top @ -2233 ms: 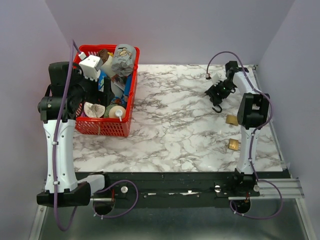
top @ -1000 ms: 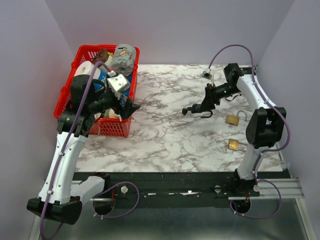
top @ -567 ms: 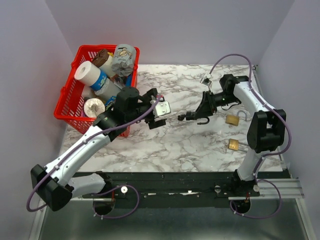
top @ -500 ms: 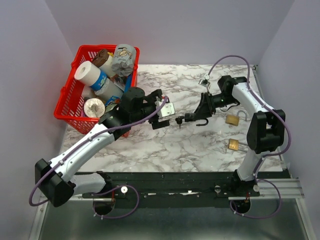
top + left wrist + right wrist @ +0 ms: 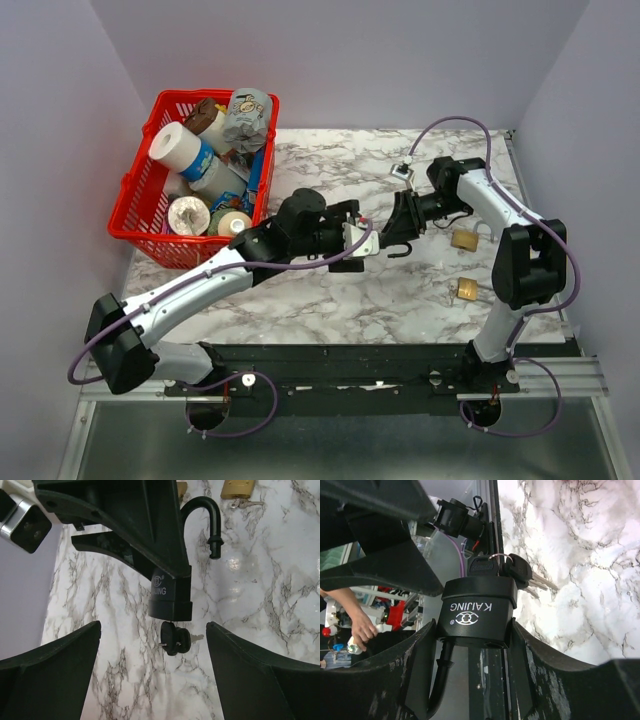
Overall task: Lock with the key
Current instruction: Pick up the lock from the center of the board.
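Observation:
A black padlock (image 5: pixel 476 612) marked KAJING sits clamped between my right gripper's (image 5: pixel 472 625) fingers, held above the table. Its shackle (image 5: pixel 207 515) stands open, hooked free of the body. A black-headed key (image 5: pixel 485 566) is in the keyhole, and a second key (image 5: pixel 520 570) hangs from its ring. In the left wrist view the padlock (image 5: pixel 170 595) and key heads (image 5: pixel 176 637) lie straight ahead, between my left gripper's (image 5: pixel 152 630) wide-open fingers, which touch nothing. From above, the left gripper (image 5: pixel 362 242) faces the right gripper (image 5: pixel 398 225) at the table's middle.
A red basket (image 5: pixel 140 225) full of household items stands at the back left. Two brass padlocks (image 5: pixel 463 240) (image 5: pixel 467 289) lie on the marble near the right arm; one (image 5: pixel 237 487) has keys beside it.
My left arm has swung from the basket across to the middle, ending with its open fingers around the key. The right gripper has brought the padlock leftward and higher.

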### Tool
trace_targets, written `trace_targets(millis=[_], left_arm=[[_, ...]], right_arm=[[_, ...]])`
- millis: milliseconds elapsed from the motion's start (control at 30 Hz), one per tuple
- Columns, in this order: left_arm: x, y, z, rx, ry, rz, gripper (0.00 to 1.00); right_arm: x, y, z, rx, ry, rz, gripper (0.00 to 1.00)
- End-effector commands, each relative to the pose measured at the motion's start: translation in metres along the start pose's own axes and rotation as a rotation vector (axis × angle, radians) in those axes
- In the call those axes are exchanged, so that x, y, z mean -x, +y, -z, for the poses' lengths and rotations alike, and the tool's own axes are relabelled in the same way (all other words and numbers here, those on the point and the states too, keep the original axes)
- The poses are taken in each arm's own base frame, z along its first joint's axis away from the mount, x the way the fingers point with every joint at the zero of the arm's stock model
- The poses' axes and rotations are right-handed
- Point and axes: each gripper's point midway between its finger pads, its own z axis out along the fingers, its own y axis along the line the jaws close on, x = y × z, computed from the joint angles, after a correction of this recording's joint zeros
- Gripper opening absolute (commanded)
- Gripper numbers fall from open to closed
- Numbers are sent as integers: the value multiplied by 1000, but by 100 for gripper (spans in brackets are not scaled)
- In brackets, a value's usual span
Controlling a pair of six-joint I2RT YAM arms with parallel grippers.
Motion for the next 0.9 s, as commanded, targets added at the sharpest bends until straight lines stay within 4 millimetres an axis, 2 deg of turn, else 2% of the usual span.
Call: trace_targets(millis=[0,133,167,233,267,333,500,567,733,767,800,833,867], left_arm=[[8,-21,-13,-75,-34,-61,89],[10,-26,-21,-73,-7,-64,86],[4,-23,-25,-49,25,-68,84],[7,-24,-30,-40,40,-82,81],[1,-22,-33,-21,72,-80,80],[3,-16,-35,5,81,-72,75],[-4,-4,-41,67,127,-50,58],[-7,-4,-43,66,143,-48,48],[-11,-5,-43,60,162,-47,34],[-11,-5,-43,59,163,-47,27],[-12,-6,-42,54,167,-44,24],[-10,-7,-42,53,159,-30,19],[-6,-6,-39,53,148,-18,5]], right_arm=[[11,54,-2,132,-87,-159,1],[14,57,-2,138,-91,-165,1],[15,59,-2,141,-92,-164,1],[15,60,-2,142,-93,-167,1],[15,59,-2,141,-92,-168,1],[13,60,-3,141,-89,-173,1],[12,60,-3,140,-88,-177,1],[12,61,-2,142,-90,-174,1],[12,64,-3,146,-92,-177,1],[12,64,-2,146,-95,-180,1],[14,66,-2,151,-99,-180,9],[15,67,-2,153,-101,-177,26],[18,68,-1,151,-102,-165,65]])
